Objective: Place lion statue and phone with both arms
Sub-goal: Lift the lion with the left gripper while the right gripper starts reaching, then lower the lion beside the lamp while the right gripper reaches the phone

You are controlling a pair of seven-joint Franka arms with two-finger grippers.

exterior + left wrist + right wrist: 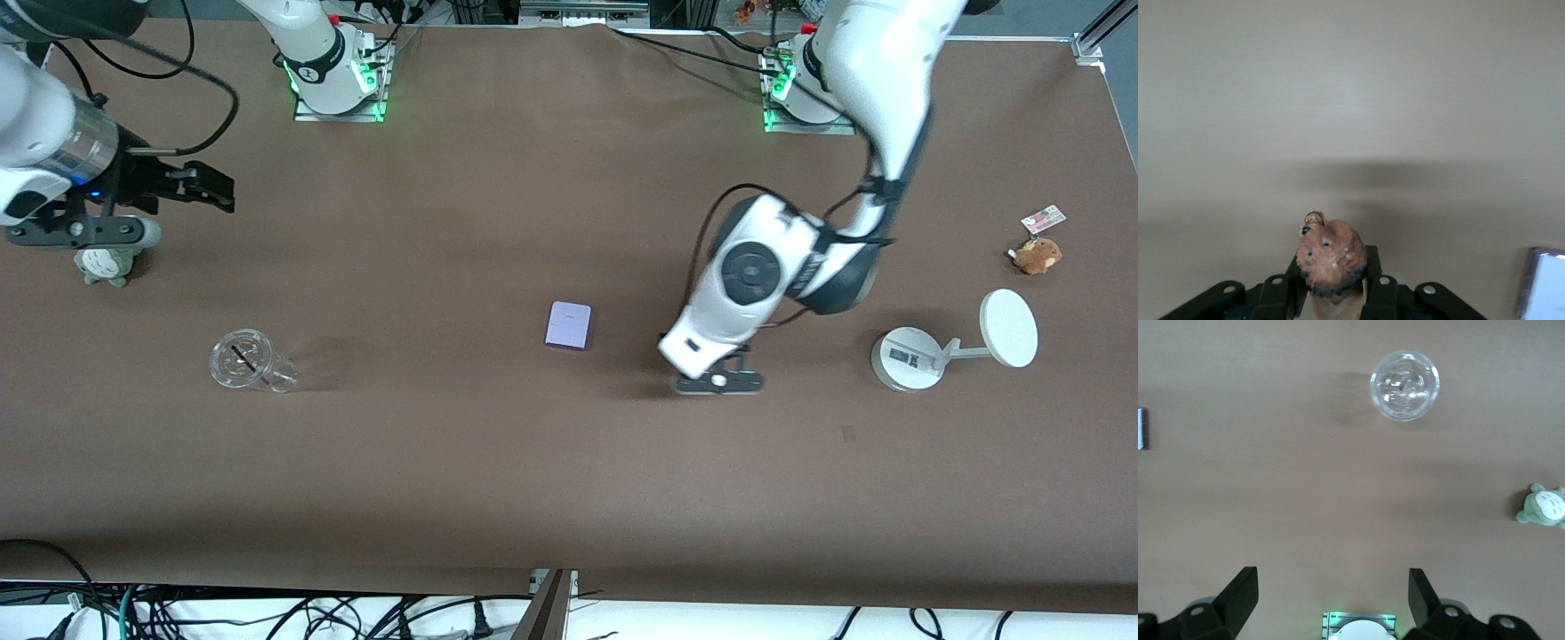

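You're at the first pick: your left gripper (1331,297), rising over the table's middle between the phone (568,324) and the white round-based stand (907,358), has its fingers clamped on the lion statue (1330,257), so next, by my reading, comes a carry to wherever it goes. Your right gripper (1331,600) waits spread wide and empty over the right arm's end of the table, above the grey-green plush toy (108,265). The phone lies flat mid-table with bare cloth all round, well apart from the clear cup (246,361) and every edge, leaving ample room for that arm's reach.
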